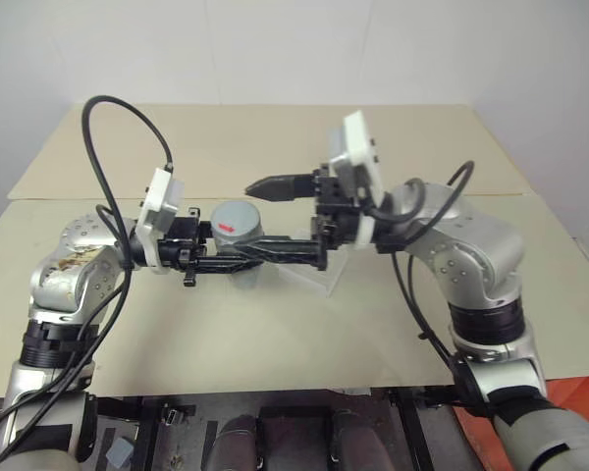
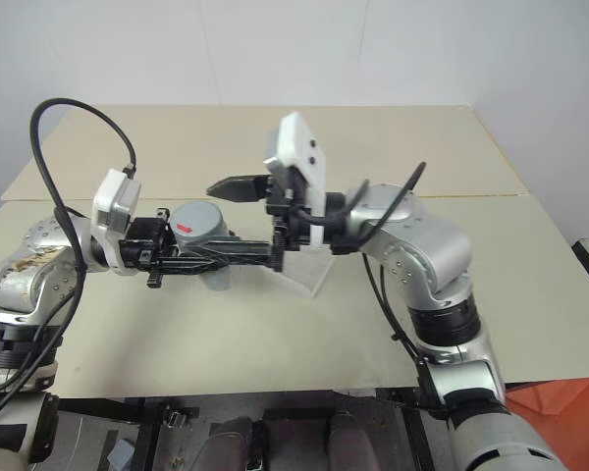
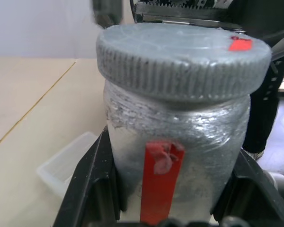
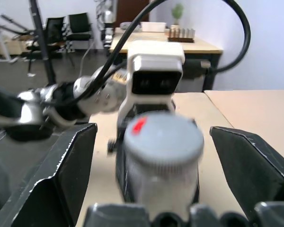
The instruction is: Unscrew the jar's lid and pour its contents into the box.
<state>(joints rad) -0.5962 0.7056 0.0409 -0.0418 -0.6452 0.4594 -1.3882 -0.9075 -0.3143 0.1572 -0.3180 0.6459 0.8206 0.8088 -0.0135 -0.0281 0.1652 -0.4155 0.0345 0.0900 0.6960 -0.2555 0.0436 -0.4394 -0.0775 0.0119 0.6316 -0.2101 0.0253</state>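
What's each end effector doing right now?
Left end effector: closed on the jar, lid on.
Right end effector: open, fingers either side of the lid, not gripping.

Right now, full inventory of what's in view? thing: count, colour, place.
jar: 1, clear plastic with a red stripe down its side, upright, clamped in the left gripper above the table
lid: 1, grey with a short red mark on top, on the jar
box: 1, translucent whitish, on the table to the right of the jar
table: 1, beige top, a seam running across it
chairs: at least 2, black, far back in the room in the right wrist view
left gripper: 1, black fingers, shut on the jar's body
right gripper: 1, black fingers, open, one finger on each side of the lid, not touching it
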